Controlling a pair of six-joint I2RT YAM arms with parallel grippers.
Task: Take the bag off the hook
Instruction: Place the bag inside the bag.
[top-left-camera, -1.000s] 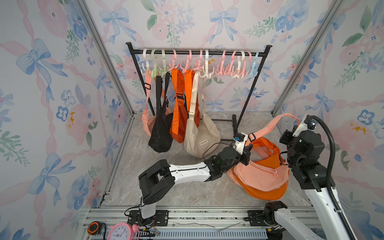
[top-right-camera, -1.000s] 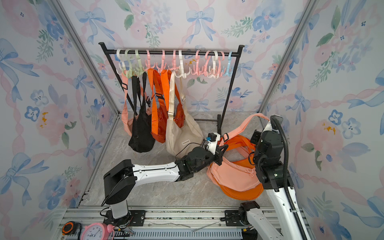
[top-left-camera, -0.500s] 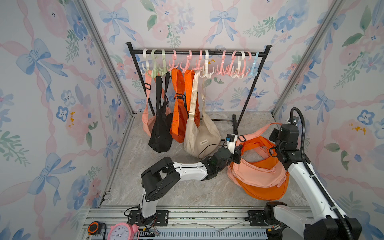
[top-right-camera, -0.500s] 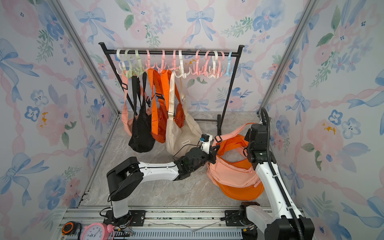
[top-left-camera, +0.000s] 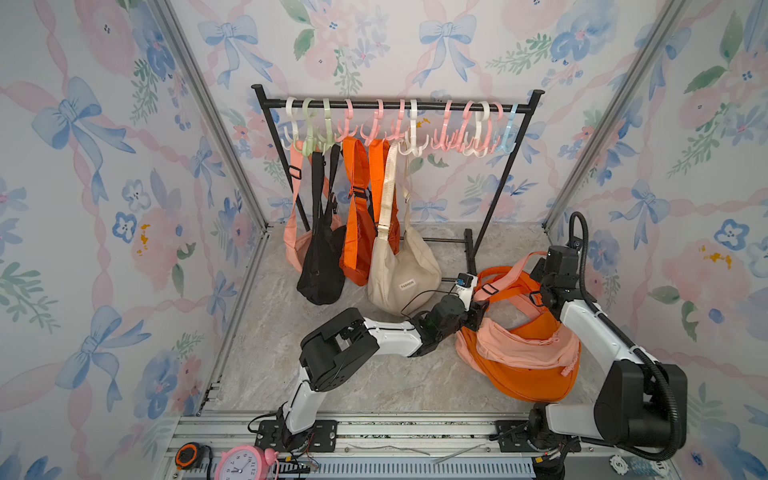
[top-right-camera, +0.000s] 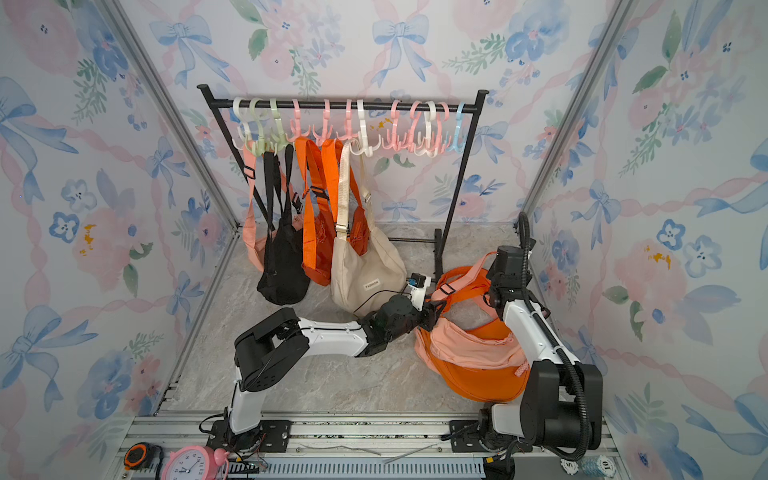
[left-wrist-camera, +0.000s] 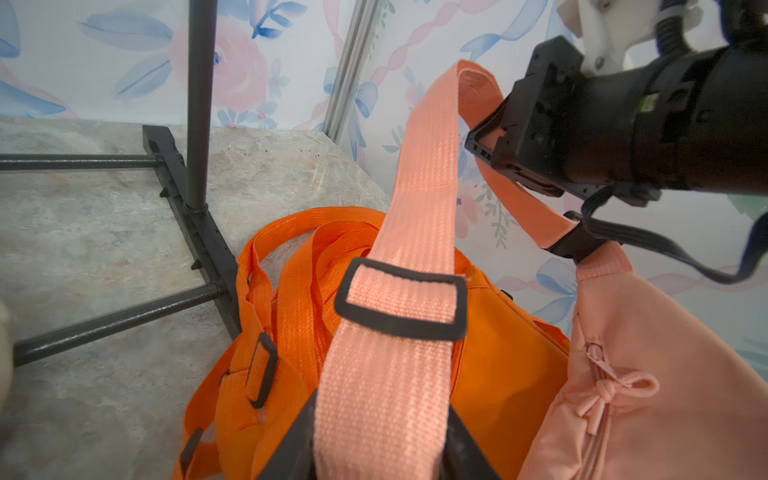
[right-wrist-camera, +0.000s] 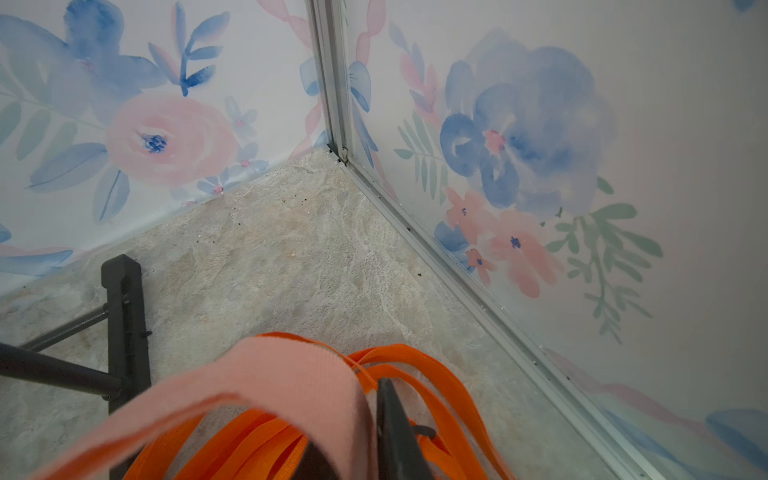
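Walls (top-left-camera: 124, 208) with painted bows and flowers are seen all around, and a grey stone-look desk (top-left-camera: 374, 386) is seen below them. A black rack (top-left-camera: 395, 107) is stood at the back of the desk, and many plastic hooks (top-left-camera: 457, 137) are hung on its bar. Four hanging bags (top-left-camera: 353, 249) are kept at the left end of the bar.

The pink bag (top-left-camera: 519, 345) is not on a hook. In both top views it is laid in the lower right of the frame, on top of an orange bag (top-left-camera: 528, 382) that is flat on the desk.

Only its pink strap (left-wrist-camera: 415, 208) is held up. The strap is run from the left tool (top-left-camera: 478, 309), just left of the bag, up and right to the right tool (top-left-camera: 539, 289). The left tool is the one nearer the bag's body.

In the left wrist view, the left tool's fingers (left-wrist-camera: 291, 453) are seen spread apart, with the flat strap laid between them. In the right wrist view, the strap is passed between the right tool's fingers (right-wrist-camera: 390, 415), but it cannot be told if it is pinched or loose.

The left arm is stretched low across the desk toward the right of the frame. The right arm is bent, with its elbow low in the lower right corner and its wrist raised beside the wall.

The bag is still laid down, so lifting it toward the rack is likely the next job. Each tool would best be kept on the strap so that the loop is held up.
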